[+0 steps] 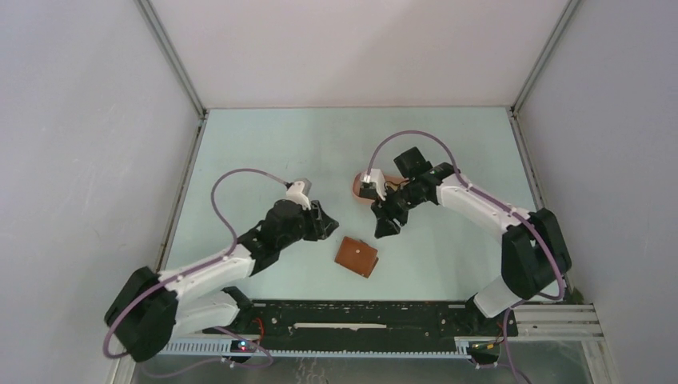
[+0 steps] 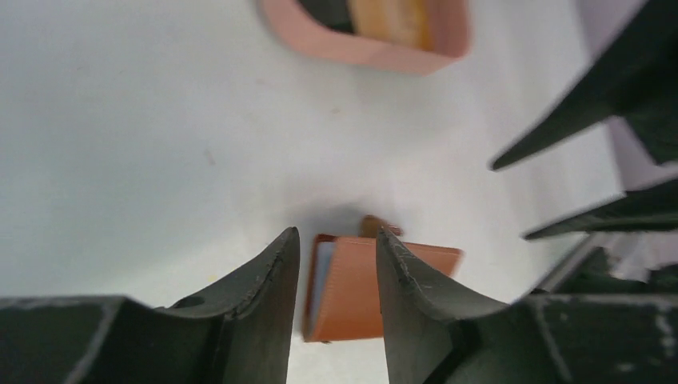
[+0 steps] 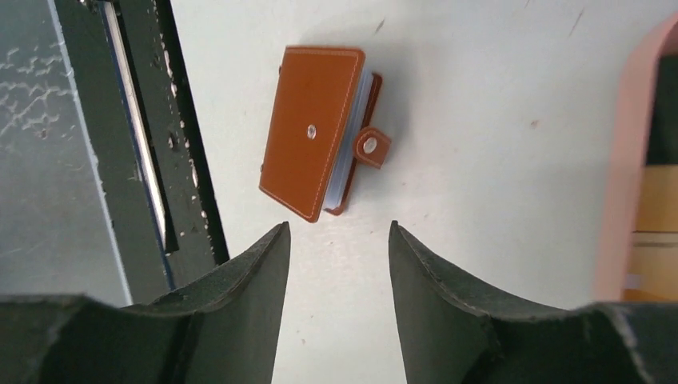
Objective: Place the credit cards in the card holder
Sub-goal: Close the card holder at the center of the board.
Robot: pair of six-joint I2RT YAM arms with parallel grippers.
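The card holder (image 1: 356, 256) shut on the table (image 1: 264, 152)
It is seen at lower centre, tab unfastened; the left hand (image 1: 323, 222) and right hand (image 1: 387, 226) are held with fingers apart, nothing gripped. A tan credit card (image 2: 392, 18) is seen in the pink tray (image 2: 364, 48), upper centre.

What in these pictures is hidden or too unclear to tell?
Top view: the pink tray is mostly covered by the right gripper; its contents are mostly unseen.
Left wrist view: the credit cards are blurred and cut by the top edge; their count is unclear.
Right wrist view: the card holder lies folded, hiding what its pockets hold.
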